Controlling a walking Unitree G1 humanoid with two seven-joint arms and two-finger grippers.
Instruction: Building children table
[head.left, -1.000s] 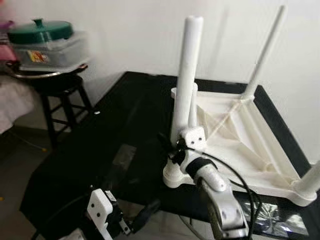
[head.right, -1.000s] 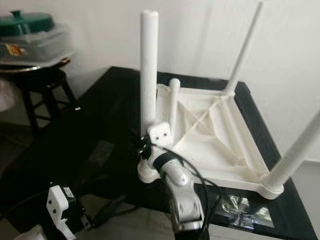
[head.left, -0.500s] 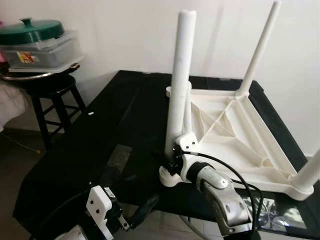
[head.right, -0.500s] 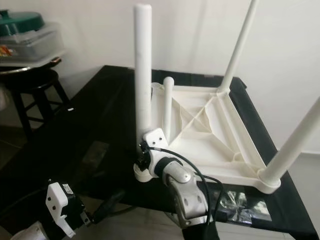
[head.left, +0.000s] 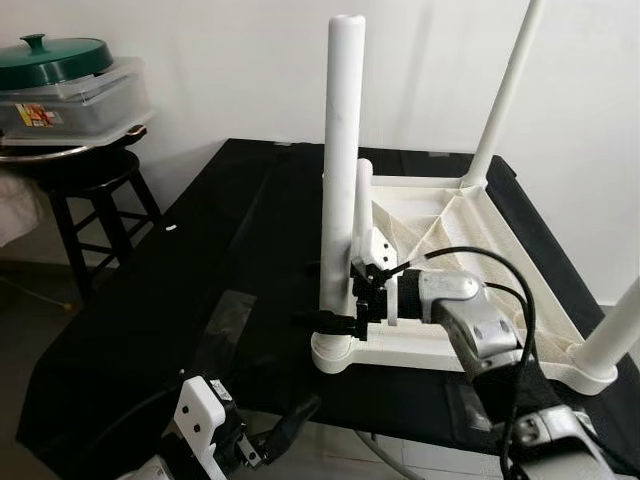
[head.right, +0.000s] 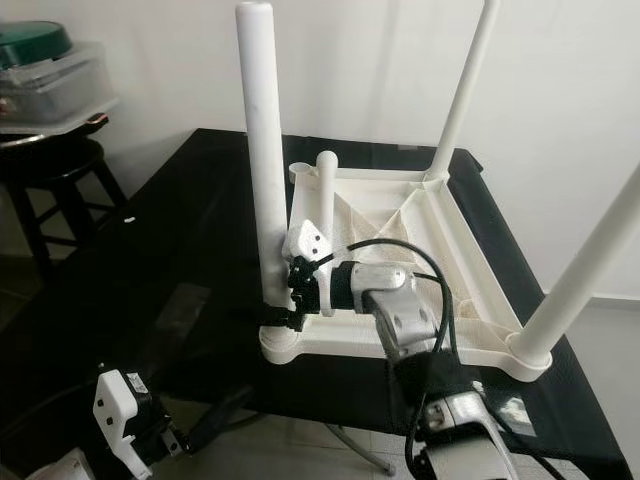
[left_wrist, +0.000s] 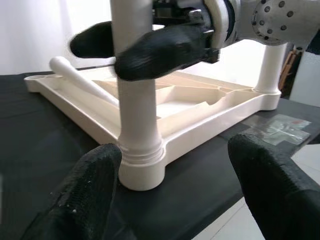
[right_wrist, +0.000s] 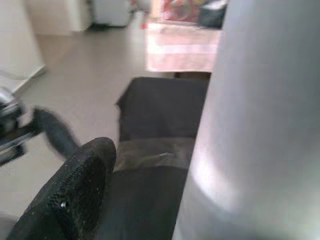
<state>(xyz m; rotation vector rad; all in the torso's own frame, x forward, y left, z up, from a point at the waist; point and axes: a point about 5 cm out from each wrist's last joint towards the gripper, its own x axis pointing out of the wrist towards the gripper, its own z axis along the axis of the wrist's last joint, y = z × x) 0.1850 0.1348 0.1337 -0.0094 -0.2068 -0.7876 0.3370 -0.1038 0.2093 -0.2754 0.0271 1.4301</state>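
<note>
A white children's table (head.left: 470, 300) lies upside down on a black table (head.left: 230, 260). Three of its legs stand upright and a shorter loose leg (head.left: 362, 200) leans at the far left corner. My right gripper (head.left: 338, 322) reaches in from the right and is open around the near left leg (head.left: 340, 170), well above its socket. In the left wrist view its black fingers (left_wrist: 160, 50) stand apart in front of and behind that leg. My left gripper (left_wrist: 172, 185) stands open low at the table's front edge, facing the leg's base, with nothing between its fingers.
A black stool (head.left: 95, 185) at the left carries a clear container with a green lid (head.left: 70, 80). A white wall stands close behind the table. A crumpled clear bag (left_wrist: 280, 125) lies on the black top near the front right corner.
My right arm has swung from the front round to the right of the near left leg, and its gripper has turned about the leg. The camera has shifted. The left gripper has held still.
</note>
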